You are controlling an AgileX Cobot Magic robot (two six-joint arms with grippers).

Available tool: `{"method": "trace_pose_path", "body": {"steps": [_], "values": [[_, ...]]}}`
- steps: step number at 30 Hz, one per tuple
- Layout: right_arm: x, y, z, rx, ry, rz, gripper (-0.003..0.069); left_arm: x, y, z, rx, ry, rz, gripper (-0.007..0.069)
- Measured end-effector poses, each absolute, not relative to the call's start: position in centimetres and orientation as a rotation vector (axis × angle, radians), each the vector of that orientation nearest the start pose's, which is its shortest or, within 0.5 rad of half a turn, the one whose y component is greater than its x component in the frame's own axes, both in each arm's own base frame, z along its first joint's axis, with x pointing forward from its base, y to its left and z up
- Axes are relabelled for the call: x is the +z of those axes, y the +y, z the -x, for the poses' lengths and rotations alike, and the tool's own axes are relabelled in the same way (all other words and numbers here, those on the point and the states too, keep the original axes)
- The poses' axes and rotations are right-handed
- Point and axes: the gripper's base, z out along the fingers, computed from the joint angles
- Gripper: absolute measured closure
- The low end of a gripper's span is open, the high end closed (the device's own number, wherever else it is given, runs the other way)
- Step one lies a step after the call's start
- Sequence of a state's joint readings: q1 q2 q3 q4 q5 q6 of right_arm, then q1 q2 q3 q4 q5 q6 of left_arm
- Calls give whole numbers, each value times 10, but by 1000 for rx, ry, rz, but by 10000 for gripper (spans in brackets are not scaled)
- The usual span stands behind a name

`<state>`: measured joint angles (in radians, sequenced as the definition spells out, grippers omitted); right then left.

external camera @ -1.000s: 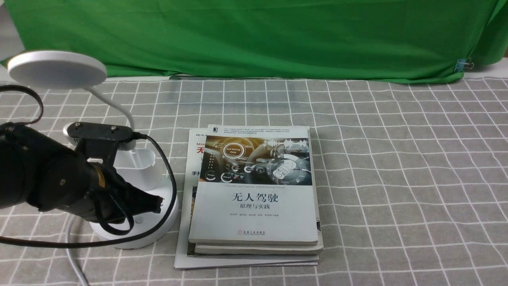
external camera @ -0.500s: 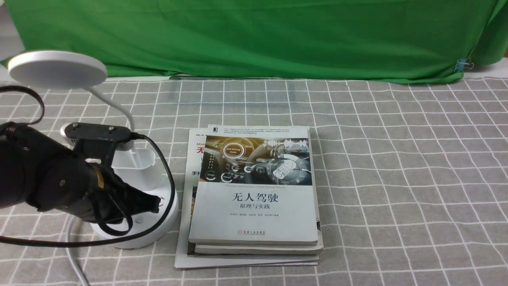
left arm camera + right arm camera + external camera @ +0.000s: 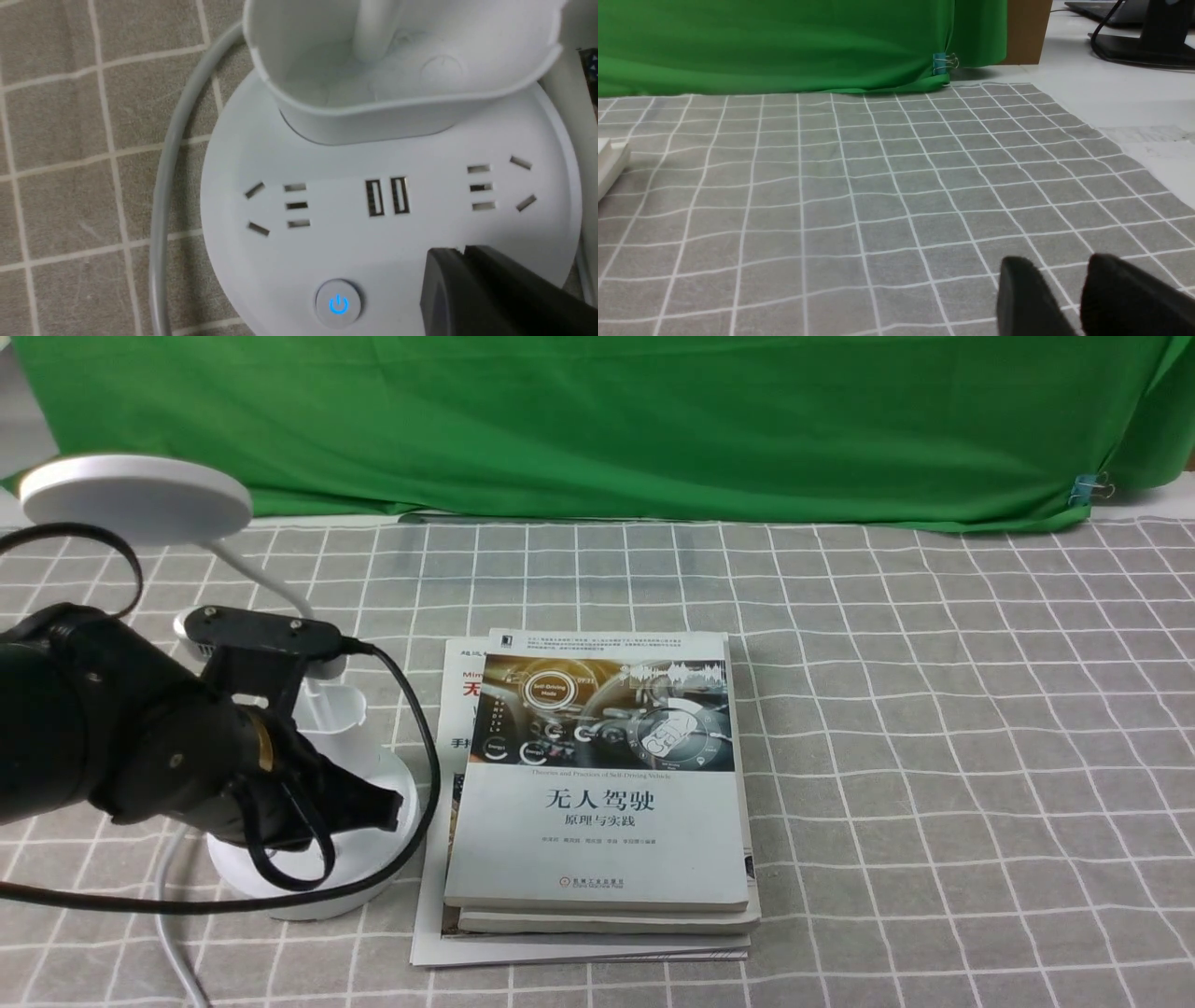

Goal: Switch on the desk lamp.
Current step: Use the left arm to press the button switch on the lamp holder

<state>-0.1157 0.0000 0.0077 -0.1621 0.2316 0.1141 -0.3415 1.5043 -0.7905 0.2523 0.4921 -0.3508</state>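
Note:
The white desk lamp stands at the left of the table, its disc head (image 3: 135, 497) raised on a thin neck above a small cup (image 3: 402, 70) and a round base (image 3: 308, 891). No glow shows under the head. In the left wrist view the base (image 3: 327, 252) shows sockets, two USB ports and a round button (image 3: 338, 303) with a blue lit power sign. My left gripper (image 3: 397, 803) (image 3: 460, 252) is shut, empty, tips just over the base beside that button. My right gripper (image 3: 1059, 266) hangs open over bare cloth, out of the front view.
A stack of books (image 3: 597, 784) lies right beside the lamp base. The lamp's grey cord (image 3: 173, 933) runs toward the near table edge. My arm's black cable (image 3: 415, 784) loops around the base. A green backdrop (image 3: 597, 420) closes the far side.
My left arm has barely moved, keeping the shut gripper's tips over about the same place on the lamp base. The lamp and the books have stayed put.

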Motion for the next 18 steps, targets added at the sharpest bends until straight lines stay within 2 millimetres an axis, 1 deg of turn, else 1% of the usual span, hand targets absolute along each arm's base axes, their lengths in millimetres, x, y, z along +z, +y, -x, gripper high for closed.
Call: {"method": "trace_pose_path", "body": {"steps": [3, 10, 18], "values": [[190, -10, -55, -150, 1720, -89, 414, 197, -83, -265, -9, 2645, -232, 606], [190, -10, -55, -150, 1720, -89, 414, 180, -85, -268, -2, 2704, -230, 606], [190, -10, -55, -150, 1720, -90, 414, 179, -87, -273, -9, 2683, -246, 606]]}}
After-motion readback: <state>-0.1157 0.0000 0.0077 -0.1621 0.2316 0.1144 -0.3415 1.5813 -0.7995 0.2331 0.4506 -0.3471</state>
